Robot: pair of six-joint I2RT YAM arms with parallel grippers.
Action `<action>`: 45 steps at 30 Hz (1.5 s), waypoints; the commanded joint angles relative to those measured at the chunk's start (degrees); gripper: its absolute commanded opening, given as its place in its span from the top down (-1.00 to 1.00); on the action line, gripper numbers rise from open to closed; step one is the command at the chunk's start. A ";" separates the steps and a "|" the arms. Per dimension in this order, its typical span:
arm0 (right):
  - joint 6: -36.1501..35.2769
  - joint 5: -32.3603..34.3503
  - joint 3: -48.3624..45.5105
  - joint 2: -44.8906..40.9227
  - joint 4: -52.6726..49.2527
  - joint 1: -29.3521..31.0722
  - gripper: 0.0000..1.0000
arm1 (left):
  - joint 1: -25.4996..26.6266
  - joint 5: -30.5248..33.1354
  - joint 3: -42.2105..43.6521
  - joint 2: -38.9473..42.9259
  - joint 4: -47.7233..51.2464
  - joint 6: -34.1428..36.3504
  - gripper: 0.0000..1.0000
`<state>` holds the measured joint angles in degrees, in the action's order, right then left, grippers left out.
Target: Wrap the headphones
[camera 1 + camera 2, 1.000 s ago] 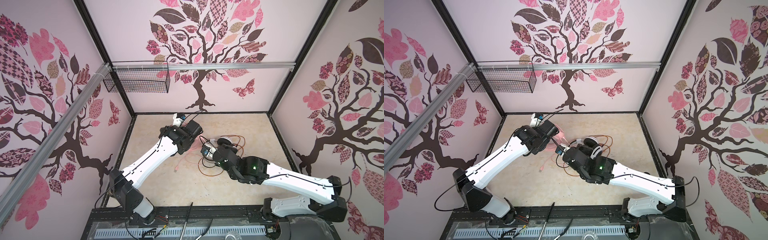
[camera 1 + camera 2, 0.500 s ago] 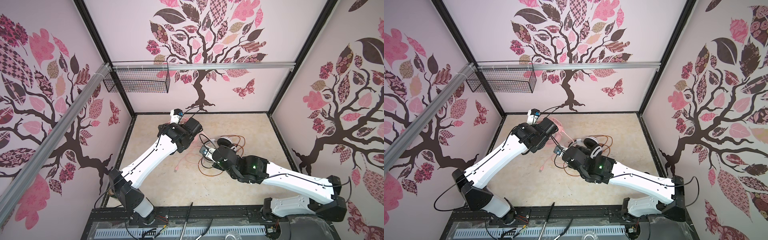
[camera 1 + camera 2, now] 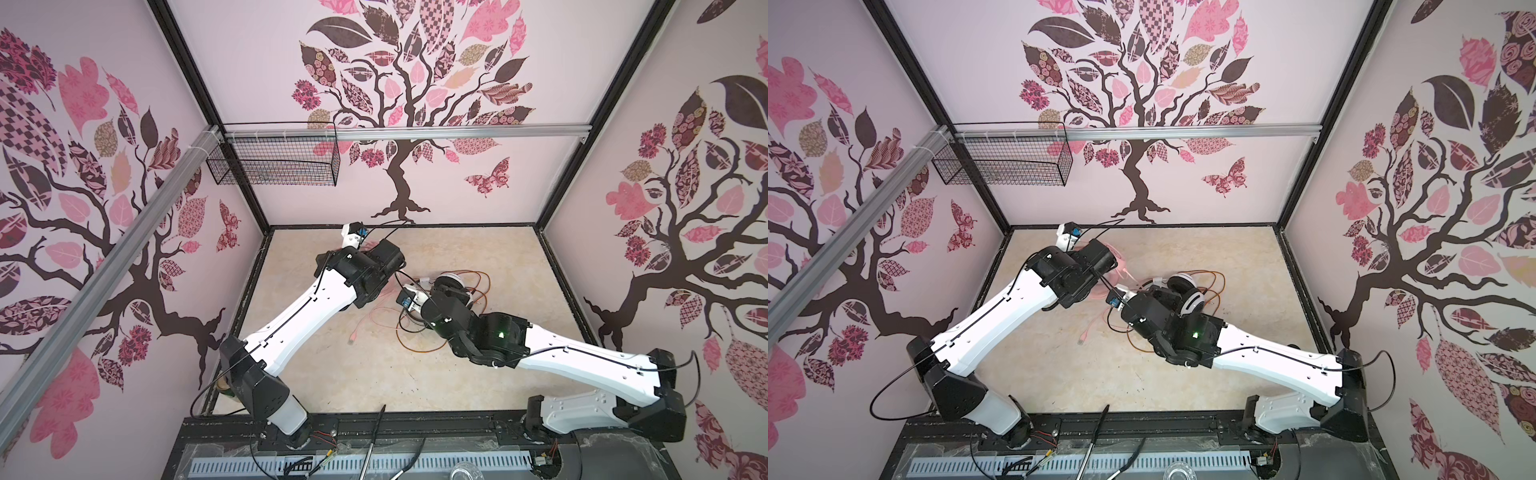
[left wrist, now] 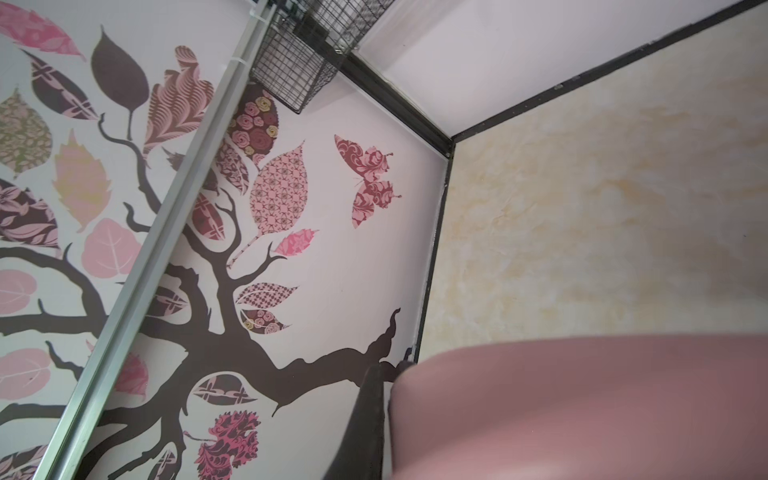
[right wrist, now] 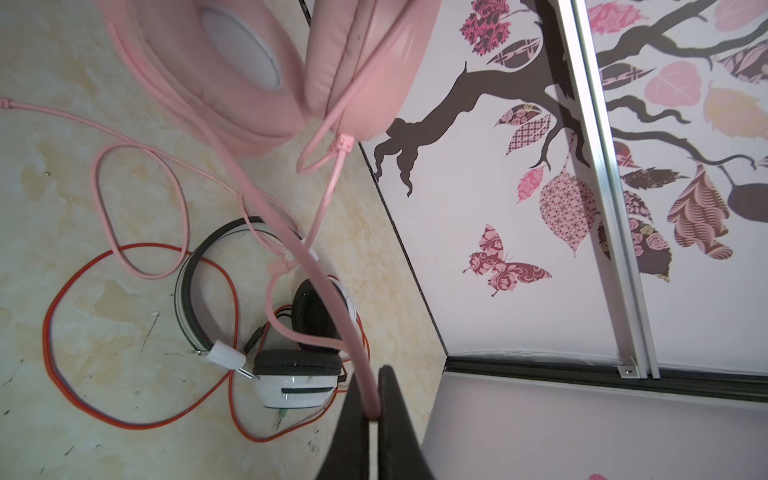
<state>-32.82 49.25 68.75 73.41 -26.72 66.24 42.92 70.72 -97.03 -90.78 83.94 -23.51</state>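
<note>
Since 1 second ago the left arm (image 3: pixel 299 316) has edged toward the back wall and the right arm (image 3: pixel 582 361) has slid slightly leftward. Nearest, the orange cord (image 5: pixel 45 324) loops loosely on the table (image 3: pixel 332 382). The right gripper (image 5: pixel 372 415) is pressed together on the pink cord (image 5: pixel 365 386), which slants up from it to the pink headset (image 5: pixel 249 112). Just past it the white headset (image 3: pixel 1190 297) lies on the table, band flat, 2 cups close together. Farther back, the left gripper (image 4: pixel 384 415) pinches the pink headset in the air, cups hanging down. A basket (image 3: pixel 274 166) hangs on the far wall.
</note>
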 commanded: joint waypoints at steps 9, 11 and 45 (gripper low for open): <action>-12.99 -8.12 -8.73 -7.90 24.62 -1.20 1.00 | 3.05 -25.10 9.28 6.90 -8.92 7.03 1.00; -12.80 -11.17 -10.02 -10.09 25.75 -1.20 1.00 | 3.05 -29.24 10.60 7.74 -10.26 7.54 1.00; 20.83 -55.58 2.01 -6.01 5.69 -27.99 -0.46 | 2.30 -65.39 15.26 14.99 -17.58 10.09 1.00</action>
<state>-17.80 1.15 70.54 67.83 -21.28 41.10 45.87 11.40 -81.60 -78.28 69.23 -12.16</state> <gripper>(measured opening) 0.710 0.088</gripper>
